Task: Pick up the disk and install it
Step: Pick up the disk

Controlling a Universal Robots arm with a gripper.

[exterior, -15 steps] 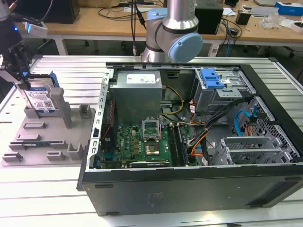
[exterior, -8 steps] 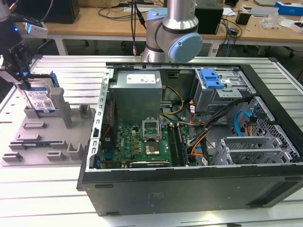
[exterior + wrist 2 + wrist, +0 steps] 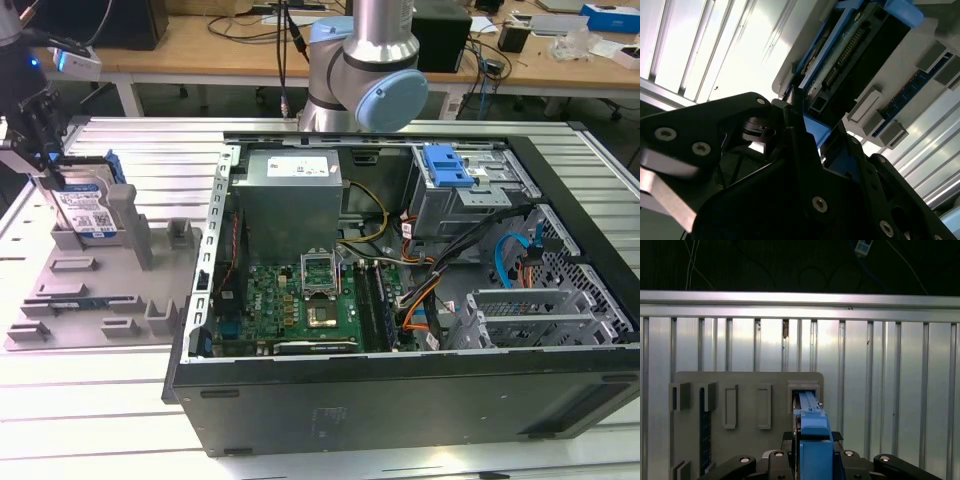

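A ribbed metal table carries an open computer case lying on its side, with a grey metal box and a bare blue bracket inside. Behind the case stands the arm. On the exterior view's left, just beside the case, lies a grey slotted tray. The disk stands upright on edge in a slot at the tray's far corner, label facing out. The claw sits at the disk's top edge. In both wrist views its jaws are closed on the disk's blue frame, one on each side.
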